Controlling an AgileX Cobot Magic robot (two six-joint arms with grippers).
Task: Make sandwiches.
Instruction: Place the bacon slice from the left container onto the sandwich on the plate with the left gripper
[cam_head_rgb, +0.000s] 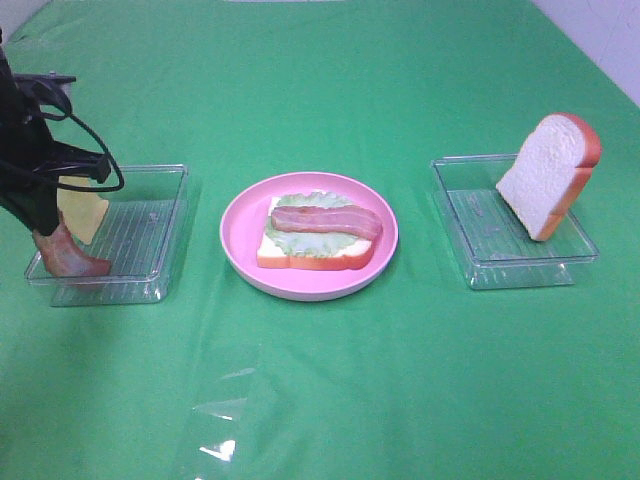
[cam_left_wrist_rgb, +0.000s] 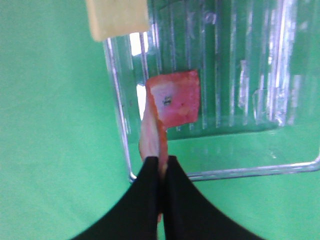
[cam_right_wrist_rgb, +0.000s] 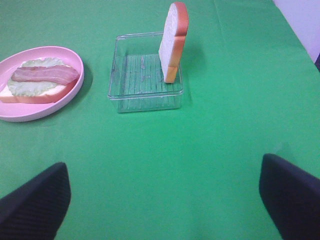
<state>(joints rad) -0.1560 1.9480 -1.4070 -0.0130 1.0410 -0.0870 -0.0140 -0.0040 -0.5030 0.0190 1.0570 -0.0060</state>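
1. Left hand: pressed together on one end of the held bacon strip, whose other end touches the floor of the left clear tray. Yellow cheese rests at this tray's edge.
2. Sandwich: unfinished, on the pink plate mid-table. It consists of bread, lettuce and bacon on top.
3. Right hand: spread wide, holding nothing, over the table.
4. Second bread slice: leaning on edge in the right clear tray.
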